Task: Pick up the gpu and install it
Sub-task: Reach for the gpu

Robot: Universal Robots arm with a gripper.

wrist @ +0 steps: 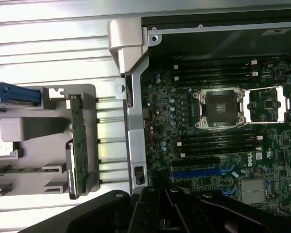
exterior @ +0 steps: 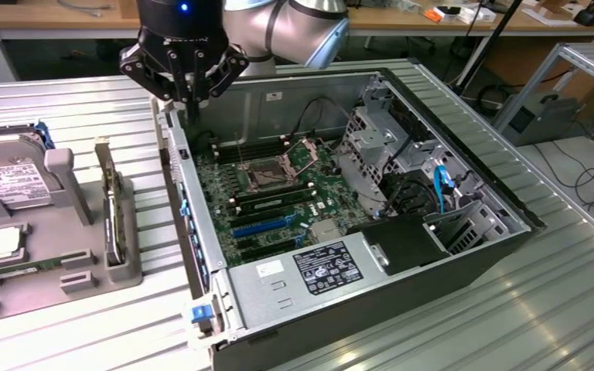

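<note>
Black gripper (exterior: 186,104), one only. Fingers pressed together, nothing between them. It hovers over the computer case (exterior: 380,301), above the end of the case's slotted rear wall farthest from the power supply (exterior: 328,267).

Gpu (exterior: 111,209): one. It is not in the case. It stands on its long edge in the grey holder (exterior: 49,232), just outside that same rear wall and near it, not touching. Its long axis runs about parallel to the wall. From the gripper the card lies outward, away from the case's interior, lower down, and along the wall toward the power-supply end. In the wrist view its silver bracket sits at the end farther from the power supply.

Judgement: pick-up not yet made; card untouched.

Inside the case:
- One open CPU socket (exterior: 266,174).
- Blue expansion slots (exterior: 261,228), two as far as I can count, between socket and power supply.

Hard drive (exterior: 8,182): one, on the holder, farther from the case than the gpu.
</note>
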